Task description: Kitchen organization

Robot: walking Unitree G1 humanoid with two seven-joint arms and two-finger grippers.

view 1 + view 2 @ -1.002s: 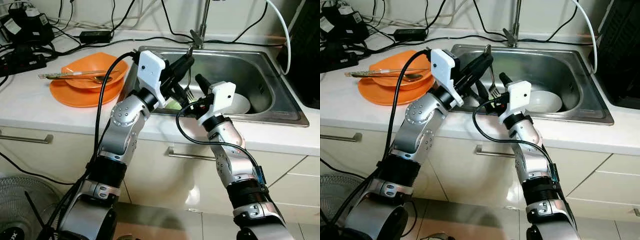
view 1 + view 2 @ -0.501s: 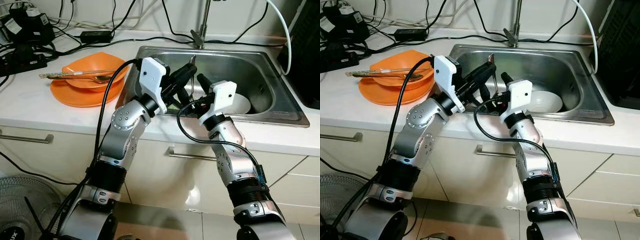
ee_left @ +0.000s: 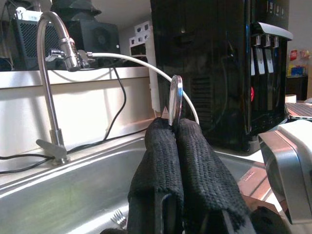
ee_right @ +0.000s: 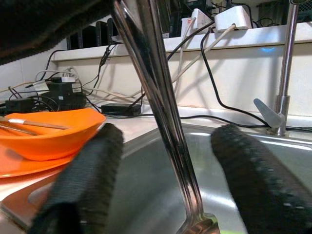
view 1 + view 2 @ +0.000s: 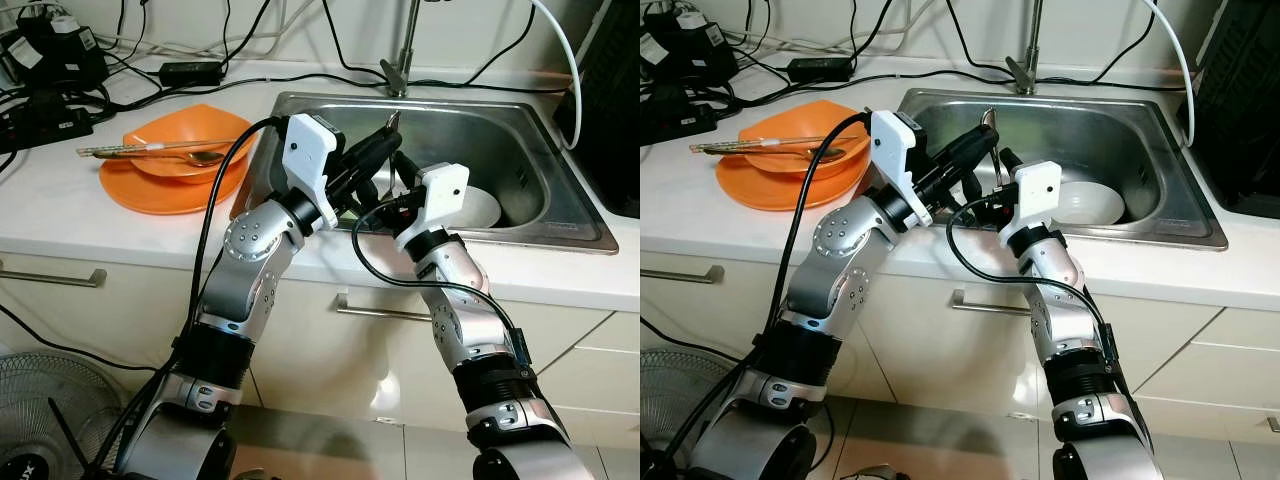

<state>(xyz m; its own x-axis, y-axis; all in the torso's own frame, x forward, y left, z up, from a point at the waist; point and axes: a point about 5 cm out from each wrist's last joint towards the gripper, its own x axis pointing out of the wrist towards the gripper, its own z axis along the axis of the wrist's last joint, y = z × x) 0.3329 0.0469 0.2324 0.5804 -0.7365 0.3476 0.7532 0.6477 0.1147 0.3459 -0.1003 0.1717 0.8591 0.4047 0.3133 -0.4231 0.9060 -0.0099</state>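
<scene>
Left claw (image 5: 385, 140), over the sink (image 5: 545, 215), pinches a fork (image 4: 161, 122) by its handle, long axis near upright, tines down. Right claw (image 4: 165, 175), fingers spread, brackets the shaft from 5 o'clock, not yet touching.

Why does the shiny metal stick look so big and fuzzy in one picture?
In the right wrist view the fork handle stands very near the lens, out of focus, between the open right pincer's fingers. In the left wrist view it is sharper, pinched in the left pincer.
</scene>
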